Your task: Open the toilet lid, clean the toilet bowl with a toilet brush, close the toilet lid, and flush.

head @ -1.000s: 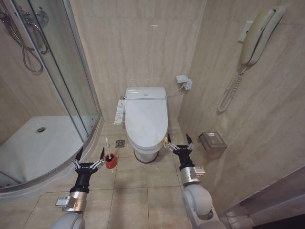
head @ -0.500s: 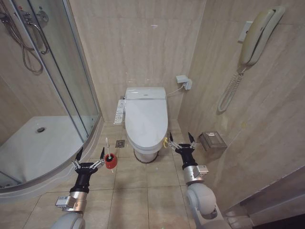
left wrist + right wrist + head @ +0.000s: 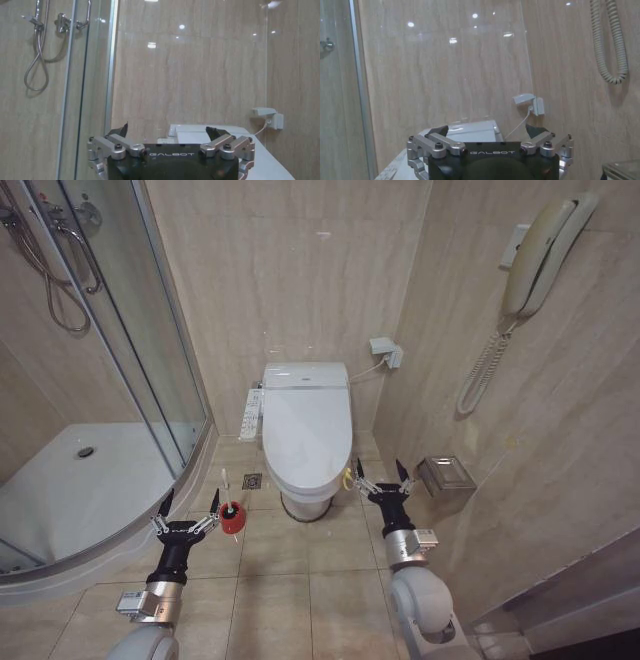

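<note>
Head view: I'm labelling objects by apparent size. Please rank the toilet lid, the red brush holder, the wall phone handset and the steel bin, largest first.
1. toilet lid
2. wall phone handset, though it sits nearer the camera
3. steel bin
4. red brush holder

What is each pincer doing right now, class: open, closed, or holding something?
Left pincer: open, empty, beside the toilet brush.
Right pincer: open, empty, by the yellow strap on the toilet lid.
</note>
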Tool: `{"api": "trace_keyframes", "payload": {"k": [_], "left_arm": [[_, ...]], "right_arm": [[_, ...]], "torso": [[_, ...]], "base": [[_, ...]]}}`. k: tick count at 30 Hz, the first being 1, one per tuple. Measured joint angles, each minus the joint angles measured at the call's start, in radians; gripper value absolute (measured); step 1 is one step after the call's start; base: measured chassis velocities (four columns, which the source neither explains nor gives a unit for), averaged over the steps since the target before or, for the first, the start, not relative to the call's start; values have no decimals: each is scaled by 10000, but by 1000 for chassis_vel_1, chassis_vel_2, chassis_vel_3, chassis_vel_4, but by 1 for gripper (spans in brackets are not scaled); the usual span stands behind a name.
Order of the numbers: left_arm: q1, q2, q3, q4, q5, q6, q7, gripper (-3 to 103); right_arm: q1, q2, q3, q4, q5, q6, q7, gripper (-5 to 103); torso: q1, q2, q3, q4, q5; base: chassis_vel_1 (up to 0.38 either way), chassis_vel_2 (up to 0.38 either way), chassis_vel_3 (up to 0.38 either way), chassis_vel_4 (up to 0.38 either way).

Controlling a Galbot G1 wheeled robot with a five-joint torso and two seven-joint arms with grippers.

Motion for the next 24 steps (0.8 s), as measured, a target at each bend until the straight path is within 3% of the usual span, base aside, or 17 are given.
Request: {"api": "trace_keyframes", "payload": {"k": [24], "left_arm": [[0, 0, 0, 0, 0, 0, 0, 100]], "right_arm": [[-313, 164, -32, 204, -334, 125, -4, 100]], "torso": [[0, 0, 0, 0, 0]], "base": [[0, 0, 0, 0]]}}
